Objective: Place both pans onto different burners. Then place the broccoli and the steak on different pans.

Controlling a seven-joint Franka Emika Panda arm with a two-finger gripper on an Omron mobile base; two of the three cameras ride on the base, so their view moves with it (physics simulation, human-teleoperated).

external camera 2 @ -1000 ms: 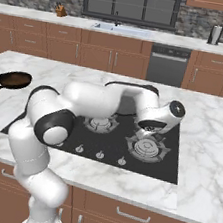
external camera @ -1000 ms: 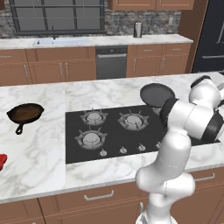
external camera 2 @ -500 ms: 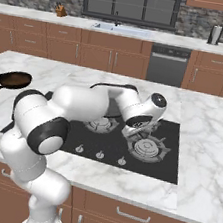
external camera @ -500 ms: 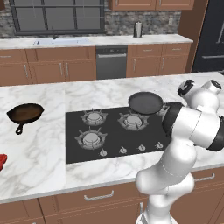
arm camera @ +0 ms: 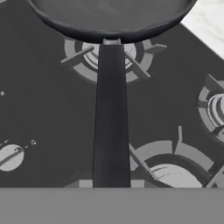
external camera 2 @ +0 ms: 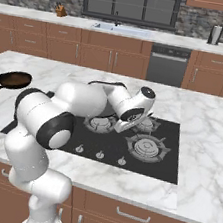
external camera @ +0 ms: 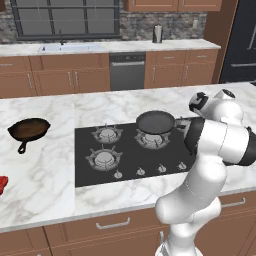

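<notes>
The near-black pan (external camera: 156, 122) hangs just over the middle burner of the black cooktop (external camera: 125, 170). My gripper (external camera: 186, 125) is shut on its handle (arm camera: 110, 113), which runs up the middle of the hand view to the pan's rim (arm camera: 109, 33). On the marble counter to the left lies the rust-brown pan (external camera: 29, 129) (external camera 2: 14, 79), far from the gripper. The red steak (external camera: 2, 184) peeks in at the left edge of the left base view. The broccoli is out of view.
Other burners sit at the back left (external camera: 107, 134) and front left (external camera: 104, 159) of the cooktop, with small knobs (external camera: 140, 171) along its front. A sink (external camera 2: 118, 28) and a metal canister (external camera: 157, 34) stand on the rear counter. A dark fridge (external camera: 242, 45) stands at the right.
My gripper has carried the near-black pan left and down, from above the cooktop's back edge to over the middle burner. The rust-brown pan and steak have stayed put.
</notes>
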